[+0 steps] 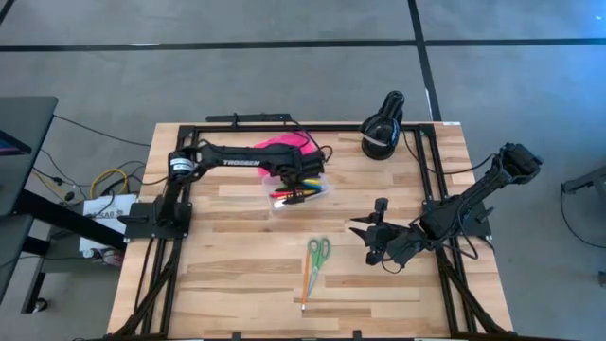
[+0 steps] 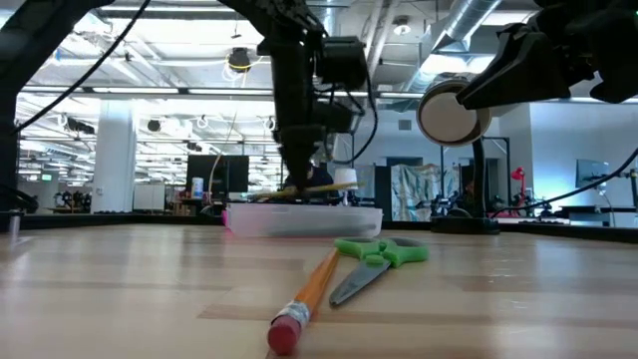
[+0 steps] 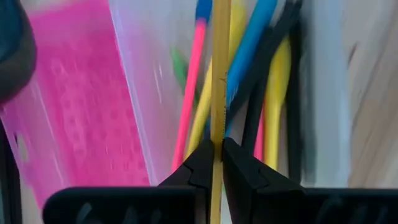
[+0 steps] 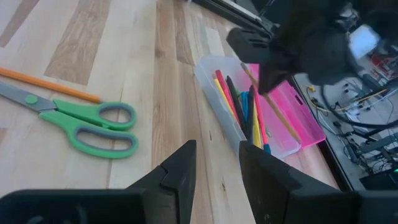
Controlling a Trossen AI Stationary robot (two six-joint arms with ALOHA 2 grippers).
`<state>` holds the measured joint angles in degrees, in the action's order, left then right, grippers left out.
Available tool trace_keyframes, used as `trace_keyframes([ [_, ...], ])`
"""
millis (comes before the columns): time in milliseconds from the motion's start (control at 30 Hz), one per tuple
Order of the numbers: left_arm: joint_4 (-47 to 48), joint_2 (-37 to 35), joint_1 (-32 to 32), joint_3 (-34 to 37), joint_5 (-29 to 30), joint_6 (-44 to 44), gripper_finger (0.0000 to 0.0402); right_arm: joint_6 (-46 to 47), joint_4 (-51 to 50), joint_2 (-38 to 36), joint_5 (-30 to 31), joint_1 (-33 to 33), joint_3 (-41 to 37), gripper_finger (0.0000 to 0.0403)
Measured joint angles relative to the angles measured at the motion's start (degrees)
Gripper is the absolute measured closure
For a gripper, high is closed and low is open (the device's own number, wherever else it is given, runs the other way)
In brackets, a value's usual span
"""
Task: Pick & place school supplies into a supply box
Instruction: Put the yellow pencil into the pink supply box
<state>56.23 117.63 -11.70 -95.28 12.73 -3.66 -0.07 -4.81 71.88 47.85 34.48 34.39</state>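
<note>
The supply box lies at the table's far middle, its pink lid [image 1: 282, 146] open beside the clear base [image 1: 301, 192], which holds several coloured pens. My left gripper [image 1: 301, 186] hangs over the base, shut on a yellow pencil [image 3: 217, 74]. Green-handled scissors [image 1: 319, 252] and an orange pencil [image 1: 308, 280] lie flat on the table nearer the front. My right gripper [image 1: 371, 232] waits open above the table to the right of the scissors, nothing between its fingers. My left gripper pinches the yellow pencil's shaft [image 3: 217, 134] between its two fingertips [image 3: 202, 168]. The fingers come from above, pointing down, and lie across the pencil. The pencil [image 2: 324, 185] is held nearly level, just above the clear base [image 2: 299, 219].
A black rounded object with a white band [image 1: 383, 130] stands at the far right of the table. Black frame rails [image 1: 431, 180] run along the table's edges. Bare wood [image 1: 237, 275] lies left of the scissors and along the front.
</note>
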Motion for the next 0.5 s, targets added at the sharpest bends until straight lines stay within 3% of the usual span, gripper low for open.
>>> trace_keyframes([
  [400, 3.13, 1.59, -0.01, -0.1, 1.31, -1.72, 0.0387, 0.15, -0.36, 0.0, 0.02, 0.0, 0.0, 0.0287],
  [500, 3.17, 1.59, -0.03, -0.1, 1.44, -2.05, 0.0371, 0.16, -0.33, 0.0, 0.01, 0.0, 0.0, 0.0287],
])
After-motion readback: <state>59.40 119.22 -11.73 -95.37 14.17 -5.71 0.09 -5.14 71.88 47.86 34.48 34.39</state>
